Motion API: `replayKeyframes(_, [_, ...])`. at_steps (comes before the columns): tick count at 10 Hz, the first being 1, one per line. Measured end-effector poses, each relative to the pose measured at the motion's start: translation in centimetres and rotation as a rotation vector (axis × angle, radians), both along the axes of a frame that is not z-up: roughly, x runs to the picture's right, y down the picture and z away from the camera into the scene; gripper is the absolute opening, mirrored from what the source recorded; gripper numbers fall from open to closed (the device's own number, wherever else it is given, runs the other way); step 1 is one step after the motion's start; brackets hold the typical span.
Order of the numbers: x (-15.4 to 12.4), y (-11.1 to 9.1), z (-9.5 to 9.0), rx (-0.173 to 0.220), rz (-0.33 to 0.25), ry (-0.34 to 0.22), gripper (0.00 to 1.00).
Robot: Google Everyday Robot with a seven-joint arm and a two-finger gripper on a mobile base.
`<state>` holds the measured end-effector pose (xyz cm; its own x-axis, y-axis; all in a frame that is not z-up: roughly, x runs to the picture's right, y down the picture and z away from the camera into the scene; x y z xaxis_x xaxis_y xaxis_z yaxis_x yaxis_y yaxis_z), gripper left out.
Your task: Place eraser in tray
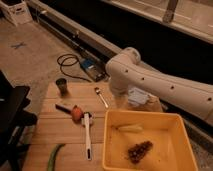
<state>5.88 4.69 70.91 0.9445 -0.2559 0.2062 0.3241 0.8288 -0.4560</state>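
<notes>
My arm (165,87) comes in from the right and bends over the far side of the wooden surface (55,132). My tool (120,93) is down at the low end of that bend, just left of a pale crumpled thing (138,96), mostly hidden. Can't tell if it's released or clenched; nothing seen in it.

Eraser (63,107) lies on the surface, left-middle, dark face up, just beside the orange ball (76,114), outside the tray and well apart from my tool. Tray (107,142) is the yellow bin at the near right; inside are a pale yellowish oblong piece (129,128) and a dark brownish clump (140,150).

Also on the surface: white-handled tool (87,136) lying lengthwise below the ball, spoon (101,97) near the far edge, small dark cup (61,86) at far left, green long thing (54,156) at the near-left edge. Floor beyond: blue box (91,67) with black cable (67,62).
</notes>
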Motion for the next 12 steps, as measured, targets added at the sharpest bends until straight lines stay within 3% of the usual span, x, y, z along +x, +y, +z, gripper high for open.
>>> replayKeyframes(5, [-0.2, -0.5, 0.1, 0.016, 0.005, 0.001, 0.65])
replayKeyframes(7, [-2.4, -1.6, 0.9, 0.023, 0.005, -0.035, 0.65])
replayKeyframes(10, [-8.4, -2.9, 4.2, -0.005, 0.039, -0.144, 0.65])
replayKeyframes(12, [-10.5, -2.6, 7.4, -0.047, 0.140, -0.213, 0.65])
